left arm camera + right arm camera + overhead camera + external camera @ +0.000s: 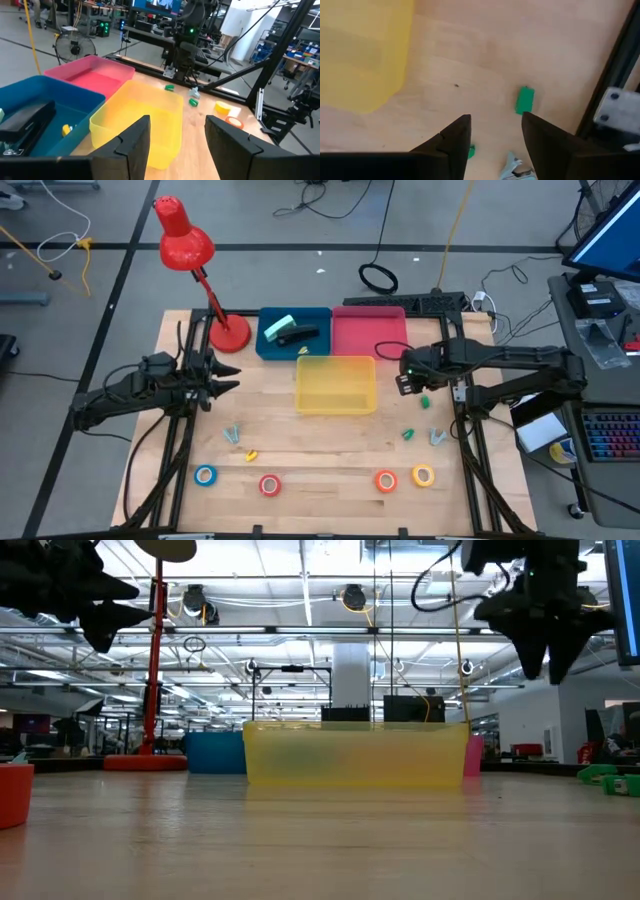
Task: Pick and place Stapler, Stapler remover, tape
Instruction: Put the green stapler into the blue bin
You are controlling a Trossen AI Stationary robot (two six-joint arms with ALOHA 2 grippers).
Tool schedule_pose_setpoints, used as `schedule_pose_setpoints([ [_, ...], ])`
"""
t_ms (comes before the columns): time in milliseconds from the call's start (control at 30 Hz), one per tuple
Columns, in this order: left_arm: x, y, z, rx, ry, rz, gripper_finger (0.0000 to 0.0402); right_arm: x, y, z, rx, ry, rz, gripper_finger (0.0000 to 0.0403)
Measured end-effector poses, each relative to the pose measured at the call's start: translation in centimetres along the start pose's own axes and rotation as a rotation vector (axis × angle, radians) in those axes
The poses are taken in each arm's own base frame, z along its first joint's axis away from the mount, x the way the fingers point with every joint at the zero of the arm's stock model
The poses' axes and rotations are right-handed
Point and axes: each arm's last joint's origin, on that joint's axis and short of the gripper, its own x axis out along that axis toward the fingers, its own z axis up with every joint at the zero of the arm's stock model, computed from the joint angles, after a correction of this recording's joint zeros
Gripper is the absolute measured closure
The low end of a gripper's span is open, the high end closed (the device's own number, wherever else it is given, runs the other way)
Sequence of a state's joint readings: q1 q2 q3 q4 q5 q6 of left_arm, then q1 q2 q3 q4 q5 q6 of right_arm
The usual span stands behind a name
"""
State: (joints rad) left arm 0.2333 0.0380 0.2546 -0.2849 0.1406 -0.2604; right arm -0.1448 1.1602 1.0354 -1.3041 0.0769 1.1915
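Four tape rolls lie flat near the table's near edge: blue [205, 475], red [269, 485], orange [386, 480], yellow [423, 476]. A black stapler [300, 335] lies in the blue bin [265, 345]. Small staple removers lie on the wood: grey [232, 435], yellow [251, 455], green [424, 402], green [408, 434], grey [438, 437]. My left gripper [225, 377] [175, 135] hovers open, left of the yellow bin [335, 385]. My right gripper [410, 375] [495, 130] hangs open and pointing down, right of that bin, above the green remover [524, 100].
A pink bin [370, 335] stands beside the blue one, behind the yellow bin. The blue bin also holds a pale object [278, 327] and a small yellow one [303, 351]. A red desk lamp [228, 332] stands at the far left. Dark frame rails [465, 430] border the table.
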Motion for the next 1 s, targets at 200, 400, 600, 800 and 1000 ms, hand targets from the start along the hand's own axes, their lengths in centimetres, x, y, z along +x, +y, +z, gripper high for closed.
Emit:
schedule_pose_setpoints([
  [200,0.0,0.0,0.0,-0.004,0.002,0.001,0.0219,2.7,-1.1,-0.8,0.038,0.087,-0.093,0.0185],
  [400,0.0,0.0,0.0,-0.005,0.003,0.001,0.0215,4.8,-1.9,-1.4,0.121,0.135,-0.151,0.0148],
  [600,0.0,0.0,0.0,-0.016,0.002,0.001,0.0217,6.3,-2.0,-1.6,0.220,0.119,-0.131,0.0136],
  [800,0.0,0.0,0.0,-0.031,0.002,0.001,0.0228,7.9,-2.4,-1.8,0.316,0.111,-0.139,0.0141],
  [1000,0.0,0.0,0.0,-0.032,0.002,0.001,0.0231,9.6,-2.7,-2.1,0.390,0.101,-0.113,0.0144],
])
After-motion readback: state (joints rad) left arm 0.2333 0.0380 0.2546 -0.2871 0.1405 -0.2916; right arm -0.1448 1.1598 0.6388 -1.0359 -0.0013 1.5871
